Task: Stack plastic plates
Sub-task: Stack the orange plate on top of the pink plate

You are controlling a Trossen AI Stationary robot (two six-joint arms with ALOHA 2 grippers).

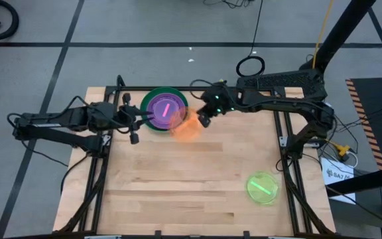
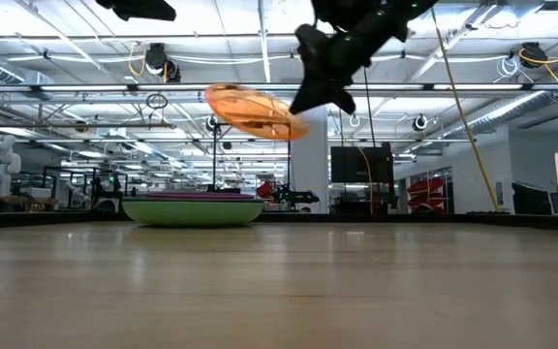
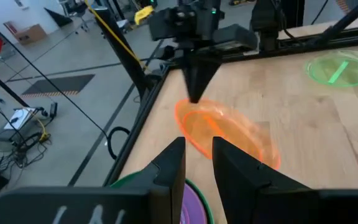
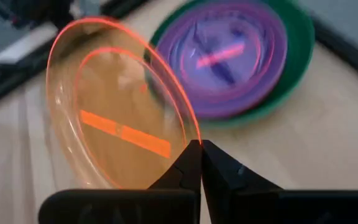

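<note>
A stack of plates [image 1: 163, 110] rests near the table's far edge: a green plate [image 1: 179, 95] underneath and a purple one [image 4: 253, 81] in it. My right gripper [image 1: 203, 121] is shut on a small orange plate [image 1: 186, 128], which it holds in the air just right of the stack. A lime green plate [image 1: 262, 187] lies flat near the table's right near corner. My left gripper [image 3: 199, 149] is open and hovers above the stack's left rim, touching nothing. In the low view the orange plate [image 2: 255, 111] is well above the stack [image 2: 192, 208]. My right gripper pinches the orange plate's rim [image 4: 193, 135] between its two fingers. It comes slanting down from the table's right far side. The plate is lifted clear and tilted, reaching out from the fingertips toward the stack.
Bare wooden tabletop [image 1: 178, 186] lies across the middle and near left. The black frame rails [image 1: 284, 133] run along the table's sides. Both arms meet close together at the stack near the far edge.
</note>
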